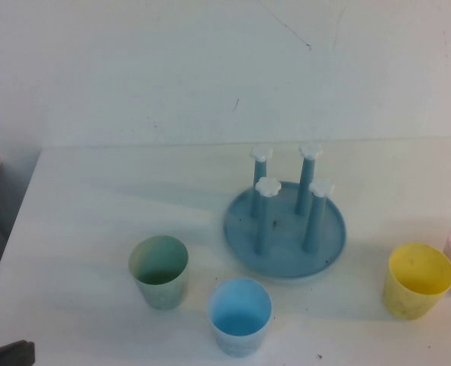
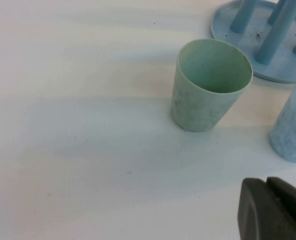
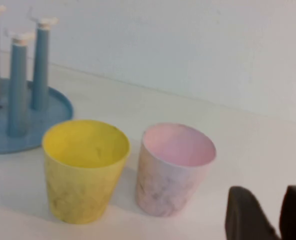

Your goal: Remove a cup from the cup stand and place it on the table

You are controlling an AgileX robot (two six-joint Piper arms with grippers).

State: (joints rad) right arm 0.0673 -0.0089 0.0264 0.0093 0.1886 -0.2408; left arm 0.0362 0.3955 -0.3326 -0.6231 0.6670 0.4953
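Yellow cup (image 3: 84,167) upright on desk (image 1: 95,229), off cup stand (image 1: 286,229); right hand (image 3: 268,215) narrow-gapped, empty, beside it; left hand (image 2: 275,210) closed, parked. Retreat clear, no nudging.

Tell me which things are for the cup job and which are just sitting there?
For the job: yellow cup, standing on the table; cup stand, pegs bare; right gripper near the yellow cup, holding nothing.

Just sitting there: green cup, light blue cup, pink cup, left gripper, shut, parked.

Both pincers (image 2: 275,210) (image 3: 268,215) have dark, matte, rounded fingers
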